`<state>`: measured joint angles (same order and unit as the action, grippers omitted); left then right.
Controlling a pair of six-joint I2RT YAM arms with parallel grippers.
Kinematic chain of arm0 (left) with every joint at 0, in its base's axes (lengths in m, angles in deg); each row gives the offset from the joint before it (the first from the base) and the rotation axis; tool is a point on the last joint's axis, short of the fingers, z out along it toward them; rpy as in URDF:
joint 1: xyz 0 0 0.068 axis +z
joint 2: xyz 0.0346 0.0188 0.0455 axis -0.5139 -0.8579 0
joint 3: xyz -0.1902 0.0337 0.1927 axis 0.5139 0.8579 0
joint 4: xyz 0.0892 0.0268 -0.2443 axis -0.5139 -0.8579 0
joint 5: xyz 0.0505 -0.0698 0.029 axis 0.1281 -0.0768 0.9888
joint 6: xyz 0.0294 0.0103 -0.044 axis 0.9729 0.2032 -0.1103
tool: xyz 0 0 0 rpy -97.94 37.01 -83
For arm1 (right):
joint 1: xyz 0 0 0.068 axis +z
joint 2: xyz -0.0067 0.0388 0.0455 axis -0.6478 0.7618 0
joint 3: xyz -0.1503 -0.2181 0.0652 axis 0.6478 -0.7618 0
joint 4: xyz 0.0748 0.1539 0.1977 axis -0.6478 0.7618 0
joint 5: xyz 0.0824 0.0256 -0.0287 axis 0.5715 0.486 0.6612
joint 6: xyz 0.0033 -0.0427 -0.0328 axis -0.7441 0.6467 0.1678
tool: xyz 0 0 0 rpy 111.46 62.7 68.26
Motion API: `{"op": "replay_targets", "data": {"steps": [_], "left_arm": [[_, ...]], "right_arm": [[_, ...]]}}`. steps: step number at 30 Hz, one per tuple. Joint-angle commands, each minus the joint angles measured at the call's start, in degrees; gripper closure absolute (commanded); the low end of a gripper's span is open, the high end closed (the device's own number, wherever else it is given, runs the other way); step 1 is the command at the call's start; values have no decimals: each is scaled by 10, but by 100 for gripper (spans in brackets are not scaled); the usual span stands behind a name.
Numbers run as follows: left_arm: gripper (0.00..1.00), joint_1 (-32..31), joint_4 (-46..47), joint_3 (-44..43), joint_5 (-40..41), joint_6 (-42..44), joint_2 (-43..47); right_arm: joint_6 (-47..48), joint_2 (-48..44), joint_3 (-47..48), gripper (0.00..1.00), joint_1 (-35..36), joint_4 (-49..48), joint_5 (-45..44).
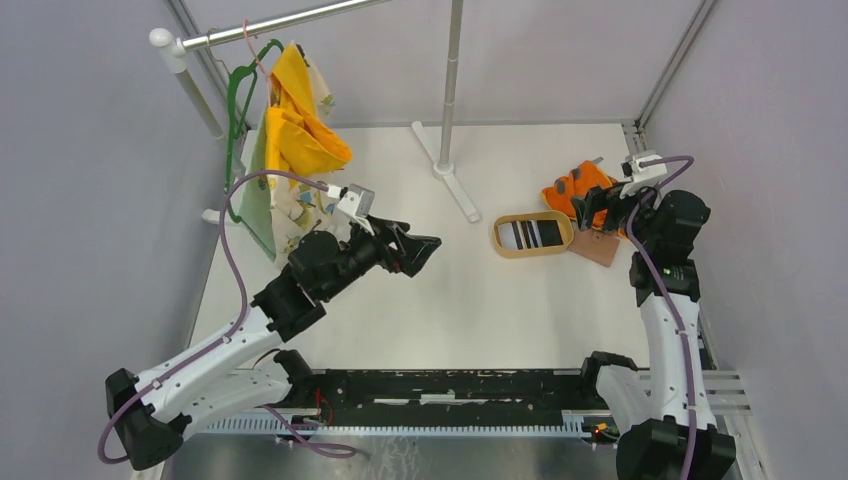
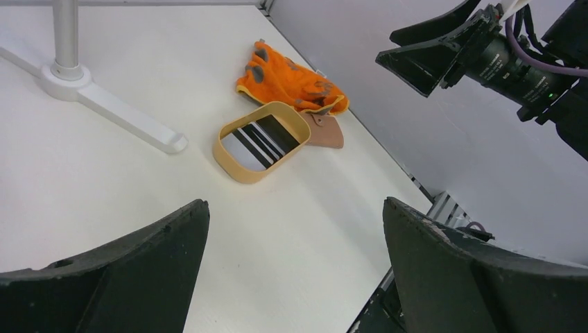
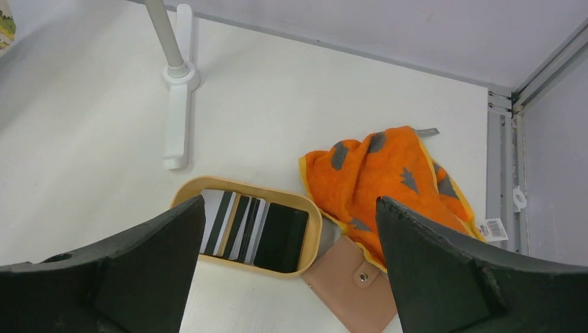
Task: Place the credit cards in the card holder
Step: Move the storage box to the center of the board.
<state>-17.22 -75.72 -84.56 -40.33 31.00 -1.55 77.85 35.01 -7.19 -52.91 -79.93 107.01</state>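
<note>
Several credit cards (image 1: 530, 234) (image 2: 262, 141) (image 3: 256, 225), black, white and striped, lie stacked in an oval light-wood tray (image 1: 497, 238) (image 2: 239, 173) (image 3: 315, 236). The pinkish-brown card holder (image 1: 597, 247) (image 2: 326, 132) (image 3: 353, 291) lies folded shut on the table just right of the tray, its strap snapped, one corner under an orange cloth. My right gripper (image 1: 600, 212) (image 3: 291, 201) hovers open above the holder and tray, holding nothing. My left gripper (image 1: 425, 255) (image 2: 295, 201) is open and empty in mid-table, left of the tray and pointing toward it.
The orange patterned cloth (image 1: 575, 190) (image 2: 288, 80) (image 3: 381, 173) lies bunched behind the holder near the right wall. A white stand foot with its pole (image 1: 445, 170) (image 2: 66, 73) (image 3: 179, 76) sits behind the tray. A rail at the back left carries a green hanger and yellow fabric (image 1: 290, 130).
</note>
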Motion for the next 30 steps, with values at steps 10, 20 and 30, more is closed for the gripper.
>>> {"op": "replay_targets", "data": {"steps": [10, 20, 30], "left_arm": [[1, -2, 23, 49, -28, 9, -33], [2, -2, 122, 96, -23, -1, -109], [6, -2, 174, 95, -57, 7, -180]], "right_arm": [[115, 54, -68, 2, -2, -108, 294], [685, 143, -39, 2, 57, 140, 296], [930, 317, 104, 2, 72, 337, 186]]}}
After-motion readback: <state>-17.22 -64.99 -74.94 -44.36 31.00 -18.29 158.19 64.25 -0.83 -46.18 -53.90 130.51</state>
